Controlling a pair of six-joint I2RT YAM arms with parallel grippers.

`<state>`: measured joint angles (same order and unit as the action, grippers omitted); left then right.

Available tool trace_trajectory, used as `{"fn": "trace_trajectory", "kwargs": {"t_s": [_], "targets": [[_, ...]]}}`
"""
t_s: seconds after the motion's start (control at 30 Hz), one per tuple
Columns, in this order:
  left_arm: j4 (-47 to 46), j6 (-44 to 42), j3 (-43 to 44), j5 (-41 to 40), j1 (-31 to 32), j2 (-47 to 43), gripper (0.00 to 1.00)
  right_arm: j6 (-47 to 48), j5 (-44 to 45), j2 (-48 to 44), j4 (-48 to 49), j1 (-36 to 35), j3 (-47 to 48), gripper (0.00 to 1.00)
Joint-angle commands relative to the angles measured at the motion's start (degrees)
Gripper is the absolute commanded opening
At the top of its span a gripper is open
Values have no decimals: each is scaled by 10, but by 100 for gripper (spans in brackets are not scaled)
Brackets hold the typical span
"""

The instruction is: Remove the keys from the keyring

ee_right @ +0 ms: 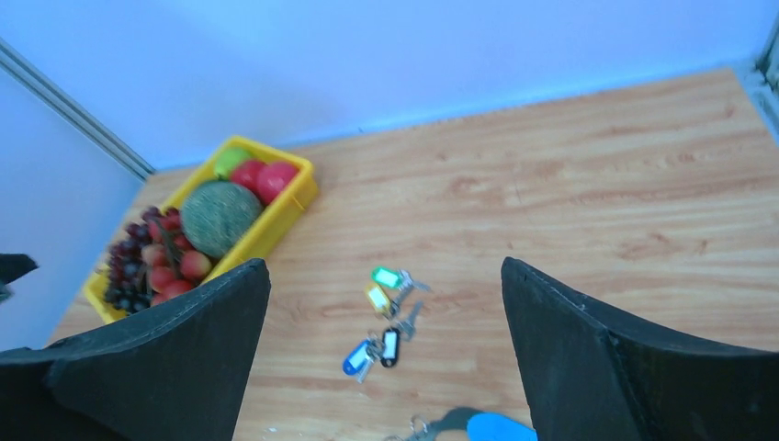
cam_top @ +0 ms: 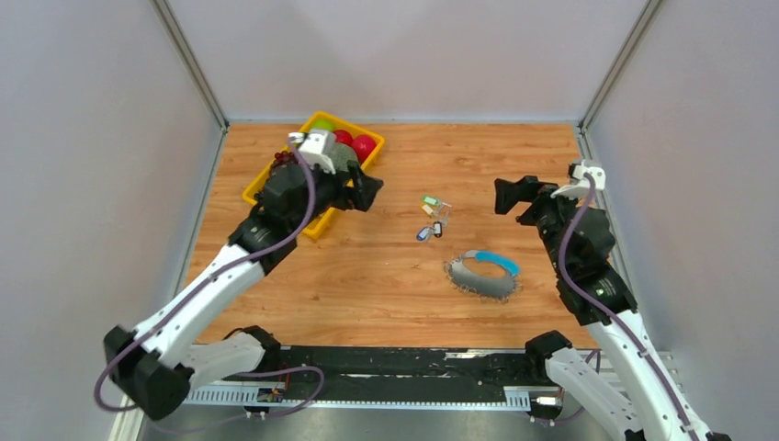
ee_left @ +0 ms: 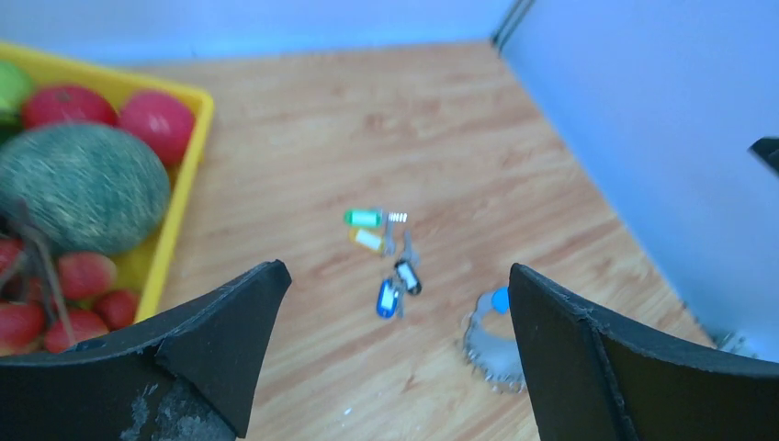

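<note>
Several small keys (cam_top: 432, 218) with green, yellow, black and blue tags lie loose in a cluster mid-table, apart from the keyring (cam_top: 484, 275), a floppy grey fringed loop with a blue section, just right and nearer. The keys also show in the left wrist view (ee_left: 386, 257) and the right wrist view (ee_right: 384, 317). My left gripper (cam_top: 367, 191) is open and empty, held above the table left of the keys. My right gripper (cam_top: 511, 196) is open and empty, held above the table right of the keys. The keyring's edge shows in the left wrist view (ee_left: 491, 344) and the right wrist view (ee_right: 478, 425).
A yellow fruit tray (cam_top: 260, 180) with a melon, red fruit and grapes stands at the back left, under my left arm. Grey walls enclose the table on three sides.
</note>
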<state>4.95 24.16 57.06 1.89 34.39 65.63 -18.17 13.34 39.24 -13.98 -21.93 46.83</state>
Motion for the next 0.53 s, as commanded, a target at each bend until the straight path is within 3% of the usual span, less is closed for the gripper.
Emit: {"fn": "trace_trajectory", "kwargs": {"t_s": [0.0, 0.27, 0.5], "targets": [[20, -11, 10, -76, 1, -116, 100, 5, -20, -36, -13, 2, 62, 100], [75, -81, 22, -95, 1, -217, 100, 24, -41, -71, -15, 2, 110, 100], [115, -100, 27, -107, 1, -236, 100, 17, -69, -70, -16, 1, 103, 100]]}}
